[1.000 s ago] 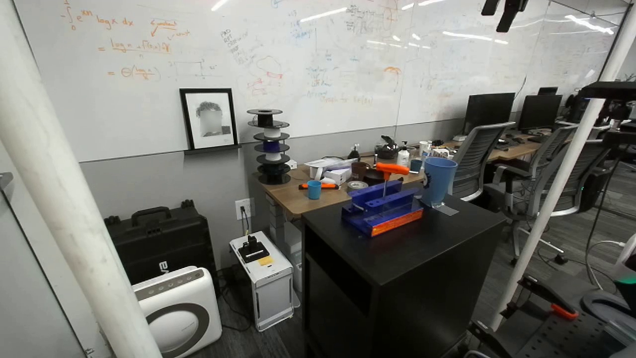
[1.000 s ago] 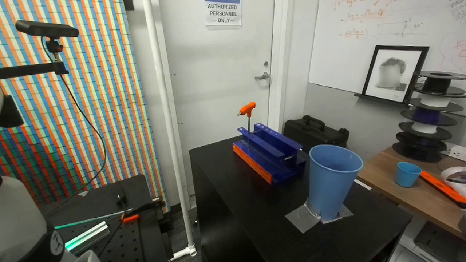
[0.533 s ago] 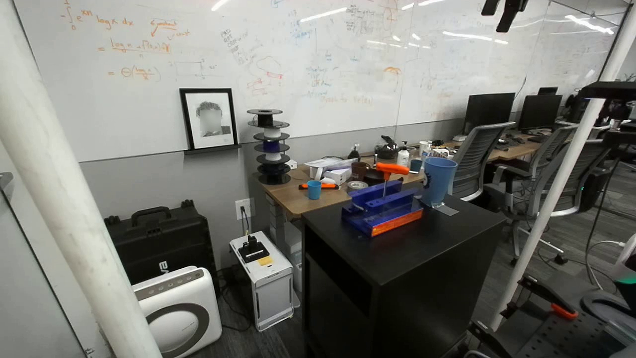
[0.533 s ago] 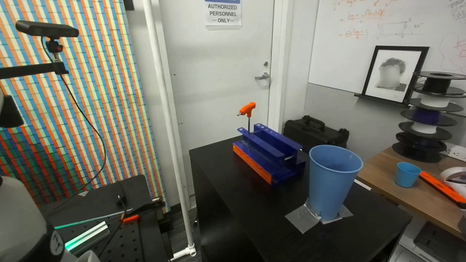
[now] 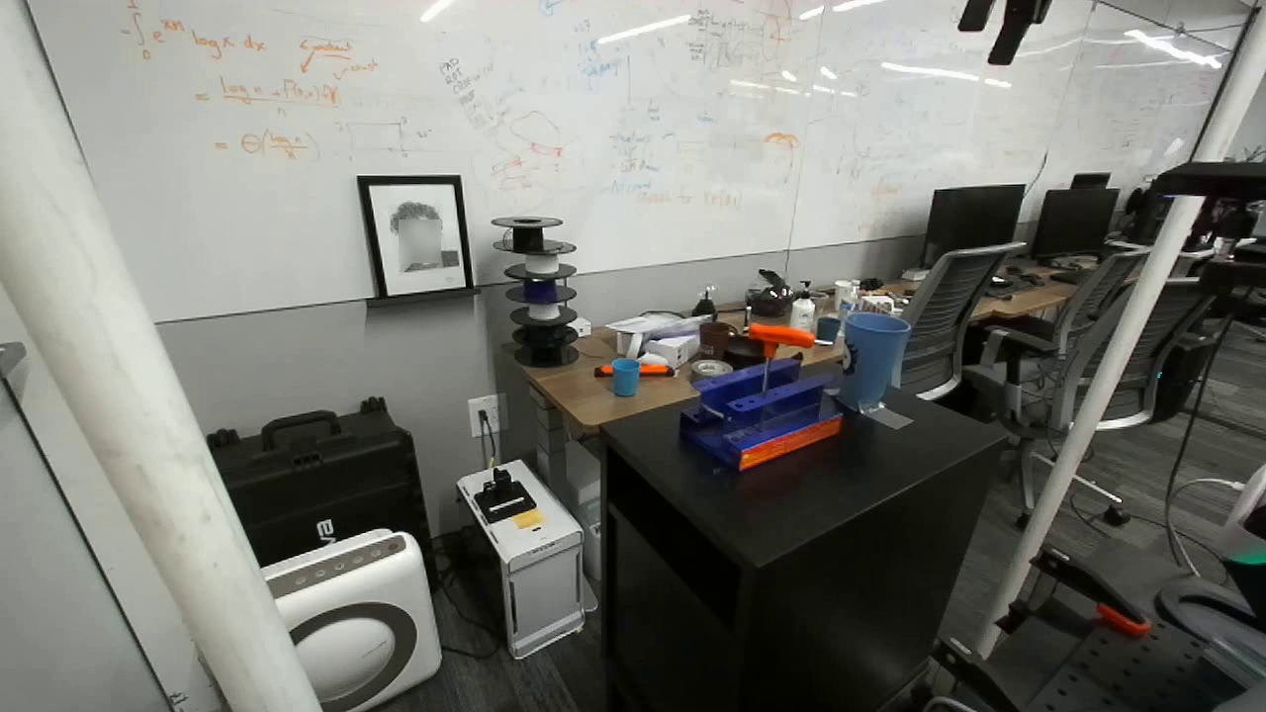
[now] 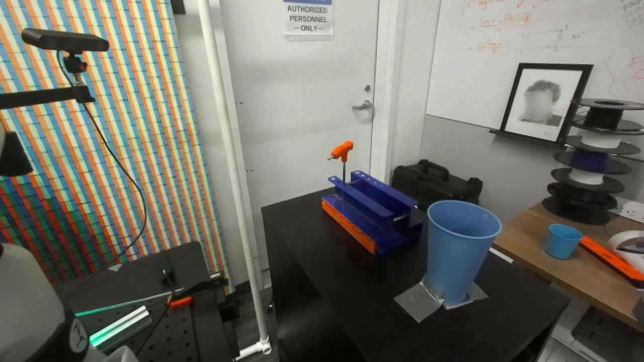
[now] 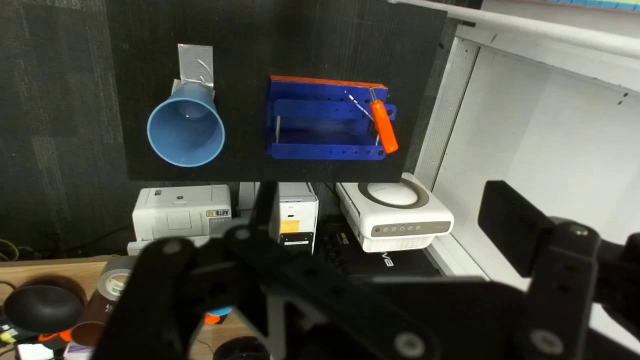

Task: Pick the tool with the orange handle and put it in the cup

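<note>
At one end of the dark blue rack (image 6: 362,221), the orange T-handle hex key (image 6: 343,151) stands roughly upright, shaft down and ungrasped, so the step in hand looks to be the approach. Well apart from the rack and higher up, the gripper (image 7: 385,215) has its jaws spread wide, holding nothing. Next it should probably come over the hex key, pinch it and lift straight (it must clear the rack first) before crossing to the light-blue cup (image 6: 460,261) beyond the rack's opposite end.
</note>
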